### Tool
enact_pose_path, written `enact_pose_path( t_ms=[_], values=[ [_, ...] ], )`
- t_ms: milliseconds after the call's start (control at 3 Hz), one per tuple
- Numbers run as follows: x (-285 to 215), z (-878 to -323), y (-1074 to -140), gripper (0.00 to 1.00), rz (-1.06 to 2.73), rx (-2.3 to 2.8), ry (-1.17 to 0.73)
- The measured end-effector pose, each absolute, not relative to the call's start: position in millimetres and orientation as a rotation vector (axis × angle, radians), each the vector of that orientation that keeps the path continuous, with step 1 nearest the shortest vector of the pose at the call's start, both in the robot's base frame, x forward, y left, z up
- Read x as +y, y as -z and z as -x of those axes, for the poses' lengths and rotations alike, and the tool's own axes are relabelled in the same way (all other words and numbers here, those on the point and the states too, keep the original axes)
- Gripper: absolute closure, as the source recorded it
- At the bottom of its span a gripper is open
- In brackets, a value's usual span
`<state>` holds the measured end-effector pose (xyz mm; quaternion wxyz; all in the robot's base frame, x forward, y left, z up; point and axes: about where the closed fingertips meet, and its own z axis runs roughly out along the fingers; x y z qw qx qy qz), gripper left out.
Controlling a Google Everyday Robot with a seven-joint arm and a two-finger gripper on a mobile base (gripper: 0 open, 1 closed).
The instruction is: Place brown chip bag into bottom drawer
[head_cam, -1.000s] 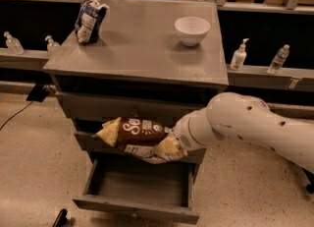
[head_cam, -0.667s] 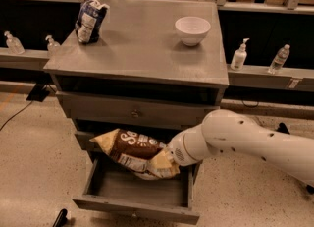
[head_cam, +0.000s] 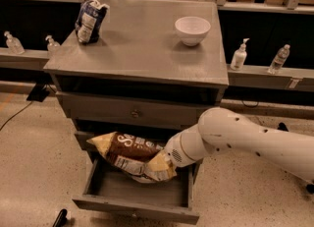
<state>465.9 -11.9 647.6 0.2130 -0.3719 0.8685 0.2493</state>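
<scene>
Over on the far left, two little pump bottles (head_cam: 12,42) sit on the ledge behind the desk (head_cam: 142,49). Up on the desk's back left corner a blue bag (head_cam: 89,19) stands kinda slumped. Lower down, the bottom drawer (head_cam: 132,205) is pulled wide open. The chip bag (head_cam: 128,151) hangs right over it, lying sideways, left end about over the drawer's left wall and the whole thing sloping down to the right. It's not down inside yet and looks clear of the drawer floor. A white bowl (head_cam: 192,28) sits upright on the desk's back right, well apart from the blue bag. The end effector (head_cam: 166,163) is at the chip bag's right end, clamped on it and mostly buried behind the crinkly tan end. The white arm (head_cam: 245,137) comes in low from the right. Two more bottles (head_cam: 239,55) stand on the right ledge.
</scene>
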Motion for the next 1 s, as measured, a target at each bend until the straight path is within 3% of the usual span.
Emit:
enact_pose_path(
  t_ms=[333,1000],
  values=[
    [-26.0,-472.7,-615.1,1.00,1.048,2.422,-0.724],
    [-40.1,-465.6,-469.9,1.00,0.951,2.448,-0.964]
  ],
)
